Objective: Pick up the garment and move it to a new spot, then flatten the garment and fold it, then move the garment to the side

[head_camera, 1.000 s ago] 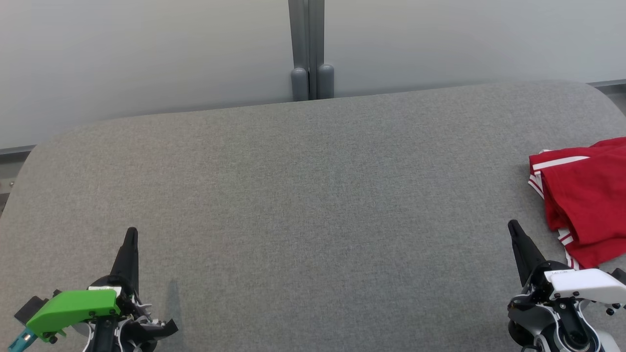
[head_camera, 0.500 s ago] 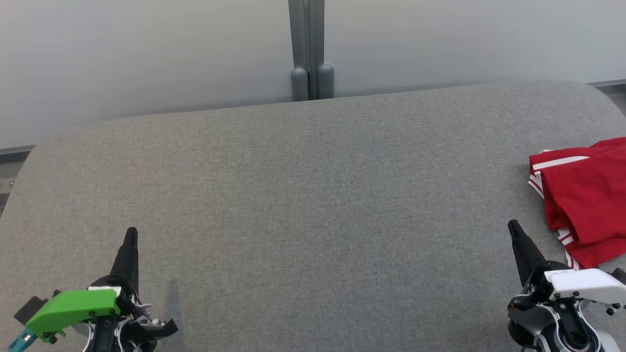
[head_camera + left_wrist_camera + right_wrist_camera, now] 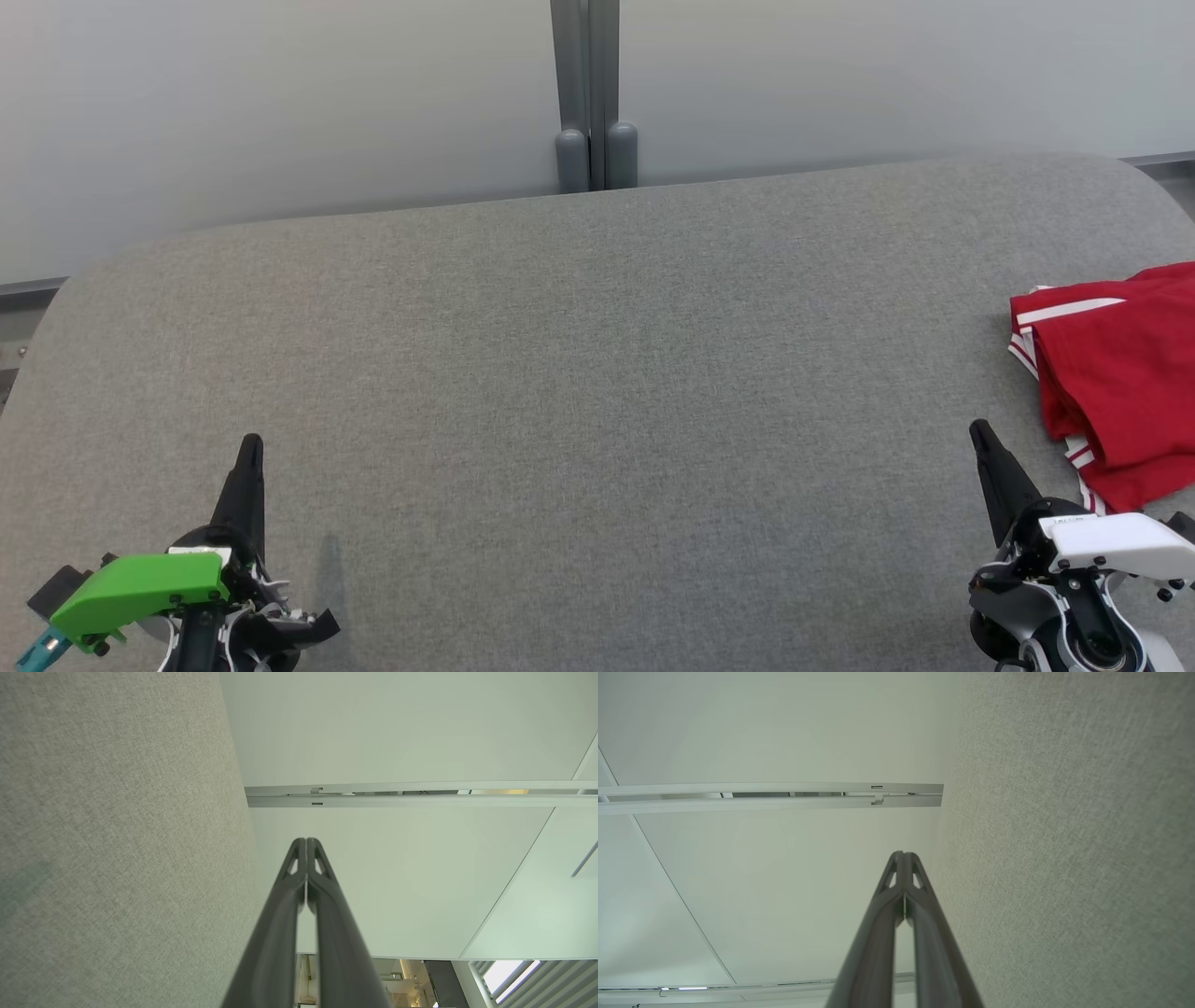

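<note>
A bunched red garment [image 3: 1120,392] lies at the desk's [image 3: 597,373] right edge, running out of the head view, just beyond the right end effector [image 3: 980,435]; it and the left end effector [image 3: 249,448], near the front-left corner, have fingers pressed together. A careless grab could drag cloth overboard; the desk's centre lies open.

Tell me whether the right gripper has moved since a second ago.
No. In the head view the right gripper sits at the same spot beside the red garment, and the grey post has not shifted either.
</note>
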{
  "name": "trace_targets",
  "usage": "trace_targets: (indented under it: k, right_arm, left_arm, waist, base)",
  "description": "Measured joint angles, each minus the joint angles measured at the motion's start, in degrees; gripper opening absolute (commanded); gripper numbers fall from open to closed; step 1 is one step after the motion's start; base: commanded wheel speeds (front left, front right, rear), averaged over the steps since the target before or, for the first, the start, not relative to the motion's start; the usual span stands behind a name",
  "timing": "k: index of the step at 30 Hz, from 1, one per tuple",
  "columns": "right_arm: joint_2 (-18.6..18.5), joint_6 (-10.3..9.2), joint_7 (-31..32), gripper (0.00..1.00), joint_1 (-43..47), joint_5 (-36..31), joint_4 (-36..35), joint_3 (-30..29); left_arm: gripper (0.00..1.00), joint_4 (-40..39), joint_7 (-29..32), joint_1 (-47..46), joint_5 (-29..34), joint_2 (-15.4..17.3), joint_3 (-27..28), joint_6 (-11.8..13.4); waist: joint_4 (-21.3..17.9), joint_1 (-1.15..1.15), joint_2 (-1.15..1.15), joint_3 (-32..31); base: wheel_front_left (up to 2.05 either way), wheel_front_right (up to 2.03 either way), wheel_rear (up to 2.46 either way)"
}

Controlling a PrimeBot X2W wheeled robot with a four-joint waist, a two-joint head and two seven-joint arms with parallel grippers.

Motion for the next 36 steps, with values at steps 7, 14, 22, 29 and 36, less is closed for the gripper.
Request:
trace_targets:
  k: [7, 14, 22, 29, 36]
  right_arm:
    - [0.0, 0.0, 0.0, 0.0, 0.0, 0.0, 0.0, 0.0]
    - [0.0, 0.0, 0.0, 0.0, 0.0, 0.0, 0.0, 0.0]
    - [0.0, 0.0, 0.0, 0.0, 0.0, 0.0, 0.0, 0.0]
    - [0.0, 0.0, 0.0, 0.0, 0.0, 0.0, 0.0, 0.0]
    - [0.0, 0.0, 0.0, 0.0, 0.0, 0.0, 0.0, 0.0]
  left_arm:
    - [0.0, 0.0, 0.0, 0.0, 0.0, 0.0, 0.0, 0.0]
    - [0.0, 0.0, 0.0, 0.0, 0.0, 0.0, 0.1, 0.0]
    - [0.0, 0.0, 0.0, 0.0, 0.0, 0.0, 0.1, 0.0]
    - [0.0, 0.0, 0.0, 0.0, 0.1, -0.1, 0.1, 0.0]
    - [0.0, 0.0, 0.1, 0.0, 0.1, -0.1, 0.2, 0.0]
  waist:
    - [0.0, 0.0, 0.0, 0.0]
    - [0.0, 0.0, 0.0, 0.0]
    - [0.0, 0.0, 0.0, 0.0]
    - [0.0, 0.0, 0.0, 0.0]
    - [0.0, 0.0, 0.0, 0.0]
  base:
    - [0.0, 0.0, 0.0]
    - [0.0, 0.0, 0.0]
    - [0.0, 0.0, 0.0]
    - [0.0, 0.0, 0.0]
    - [0.0, 0.0, 0.0]
